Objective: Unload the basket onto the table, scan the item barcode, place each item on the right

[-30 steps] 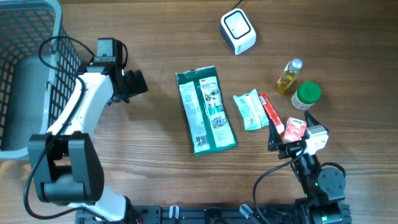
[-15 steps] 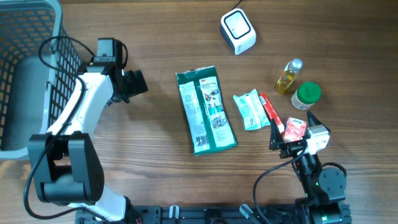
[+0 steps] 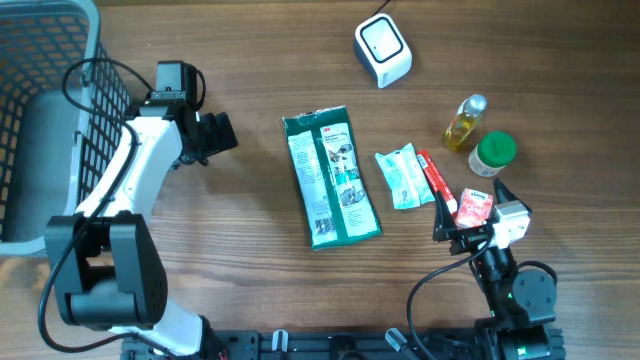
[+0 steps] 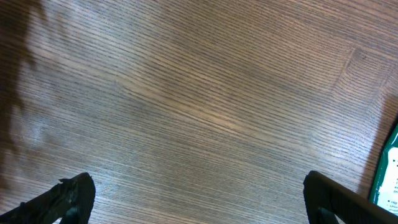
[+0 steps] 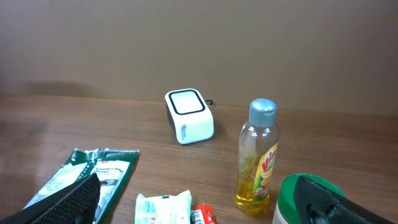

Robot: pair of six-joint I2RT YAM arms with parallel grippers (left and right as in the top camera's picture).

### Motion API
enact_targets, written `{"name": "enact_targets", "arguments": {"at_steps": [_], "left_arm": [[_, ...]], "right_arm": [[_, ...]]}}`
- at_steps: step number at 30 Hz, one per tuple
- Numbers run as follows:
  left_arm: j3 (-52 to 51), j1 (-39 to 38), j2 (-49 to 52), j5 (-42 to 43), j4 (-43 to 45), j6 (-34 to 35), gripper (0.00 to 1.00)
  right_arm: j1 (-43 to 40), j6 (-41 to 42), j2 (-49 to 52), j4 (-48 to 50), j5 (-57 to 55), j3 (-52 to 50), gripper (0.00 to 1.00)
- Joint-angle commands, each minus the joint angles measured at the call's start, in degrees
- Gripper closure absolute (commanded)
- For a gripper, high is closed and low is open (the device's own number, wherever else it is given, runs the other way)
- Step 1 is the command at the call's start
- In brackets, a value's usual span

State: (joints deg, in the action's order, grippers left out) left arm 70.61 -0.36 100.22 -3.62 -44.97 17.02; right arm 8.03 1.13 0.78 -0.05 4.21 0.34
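Note:
The white barcode scanner [image 3: 383, 50] [image 5: 188, 116] stands at the back of the table. Items lie in the middle and to the right: a green 3M package [image 3: 331, 177] [image 5: 81, 174], a white-green packet [image 3: 402, 177] [image 5: 163, 207], a thin red packet [image 3: 437, 178] [image 5: 202, 215], a bottle of yellow liquid [image 3: 465, 122] [image 5: 259, 158], a green-lidded jar [image 3: 492, 153] [image 5: 292, 199] and a small red pack [image 3: 478, 200]. My left gripper [image 3: 215, 135] [image 4: 199, 199] hangs open over bare wood, left of the green package. My right gripper [image 3: 470, 208] [image 5: 199, 208] is open near the front right, holding nothing.
A grey plastic basket [image 3: 30, 60] fills the far left. The table is brown wood; the green package's edge [image 4: 388, 174] shows at the right of the left wrist view. A brown wall rises behind the scanner in the right wrist view.

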Motion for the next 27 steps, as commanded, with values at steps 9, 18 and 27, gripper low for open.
{"name": "enact_targets", "arguments": {"at_steps": [9, 18, 27], "left_arm": [[0.3, 0.2, -0.1, -0.8, 0.0, -0.1, 0.00], [0.2, -0.3, -10.6, -0.8, -0.1, -0.1, 0.00], [0.2, -0.2, -39.9, -0.8, -0.1, -0.1, 0.00]], "right_arm": [[-0.3, -1.1, -0.5, 0.1, -1.0, 0.0, 0.00], [-0.3, -1.1, -0.5, 0.1, -1.0, 0.0, 0.01], [-0.3, -1.1, -0.5, 0.1, -1.0, 0.0, 0.00]]}}
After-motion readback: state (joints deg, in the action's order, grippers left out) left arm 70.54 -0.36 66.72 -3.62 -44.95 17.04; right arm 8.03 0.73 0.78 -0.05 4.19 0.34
